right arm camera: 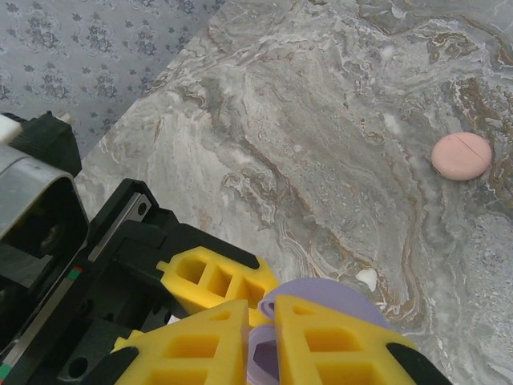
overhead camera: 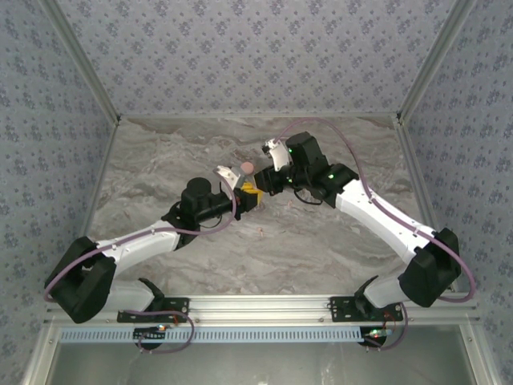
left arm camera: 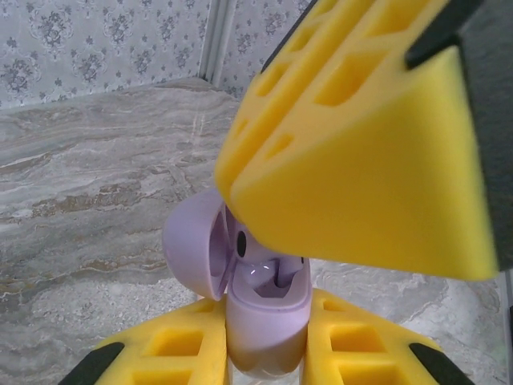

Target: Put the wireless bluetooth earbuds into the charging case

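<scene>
My left gripper (left arm camera: 264,349) is clamped on the lilac case (left arm camera: 268,313), lid (left arm camera: 196,245) open. My right gripper (right arm camera: 260,337) hangs just above it, fingers slightly apart; whether they hold an earbud I can't tell. A pink disc (right arm camera: 461,155) lies well apart

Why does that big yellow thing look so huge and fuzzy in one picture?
Left wrist view: a yellow finger of the right gripper sits right by the lens, so it looms soft-edged; the lilac charging case behind is sharper, with a white glint inside. Right wrist view: pink disc and marble table look crisp.
</scene>
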